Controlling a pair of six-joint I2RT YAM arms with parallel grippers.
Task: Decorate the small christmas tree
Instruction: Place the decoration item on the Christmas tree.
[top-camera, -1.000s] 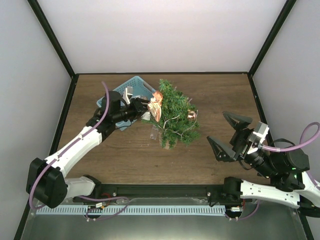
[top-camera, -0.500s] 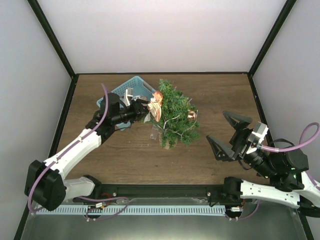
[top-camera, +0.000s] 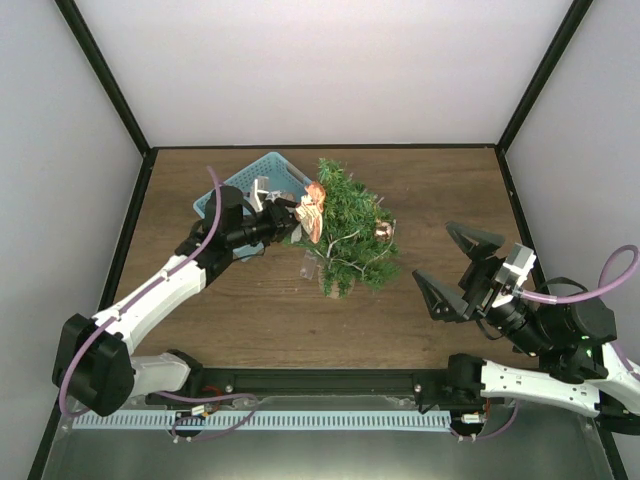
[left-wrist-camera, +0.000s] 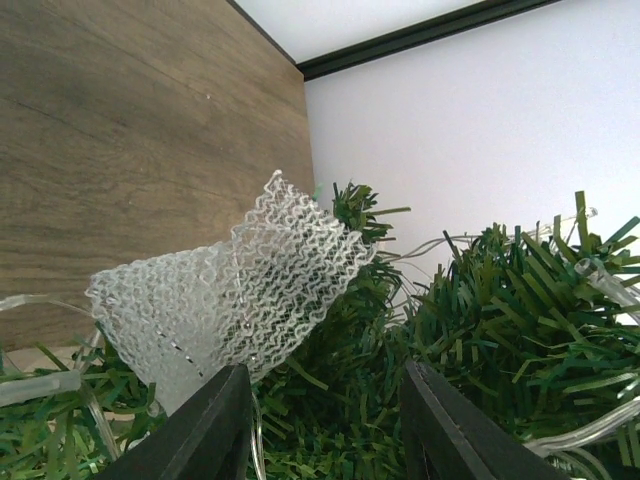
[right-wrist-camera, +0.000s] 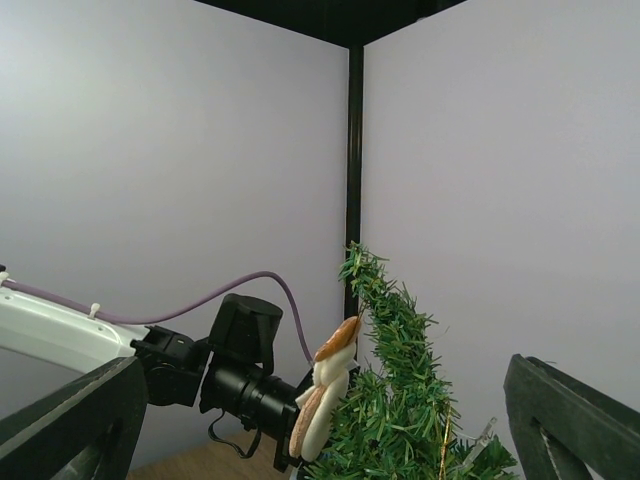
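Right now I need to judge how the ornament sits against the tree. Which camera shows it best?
The right wrist view: the ornament appears nearly whole, side-on, against the small christmas tree. Top external shows it small, from above, beside the tree. Left wrist shows white mesh and tree branches, close up.
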